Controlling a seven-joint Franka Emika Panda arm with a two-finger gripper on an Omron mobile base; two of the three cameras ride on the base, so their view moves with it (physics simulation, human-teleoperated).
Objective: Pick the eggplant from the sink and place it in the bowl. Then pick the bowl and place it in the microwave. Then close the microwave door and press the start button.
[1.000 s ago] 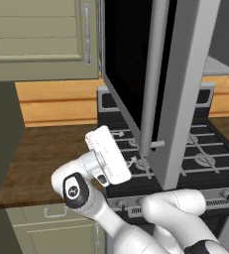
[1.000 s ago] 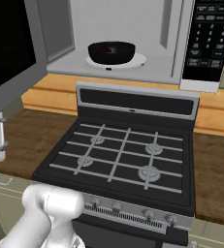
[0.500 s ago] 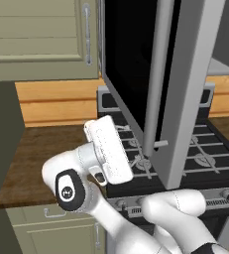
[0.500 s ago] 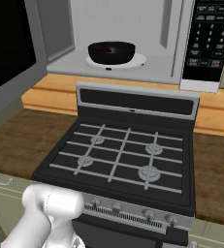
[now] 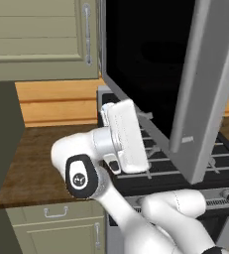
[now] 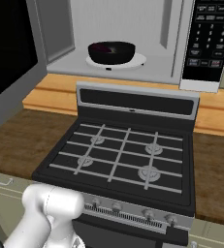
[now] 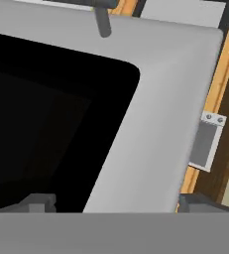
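As the bowl [image 6: 111,52] already sits inside the microwave [image 6: 133,38], the stiff, swinging microwave door [image 5: 155,84] should be pushed on its outer frame; the gripper [image 7: 115,202] is spread wide, empty

The open microwave door [image 5: 185,84] projects over the stove [image 6: 123,155], blocking the left approach close ahead of the gripper [image 7: 113,201]. The microwave [image 6: 133,29] cavity opening is unobstructed above the bowl [image 6: 111,51].
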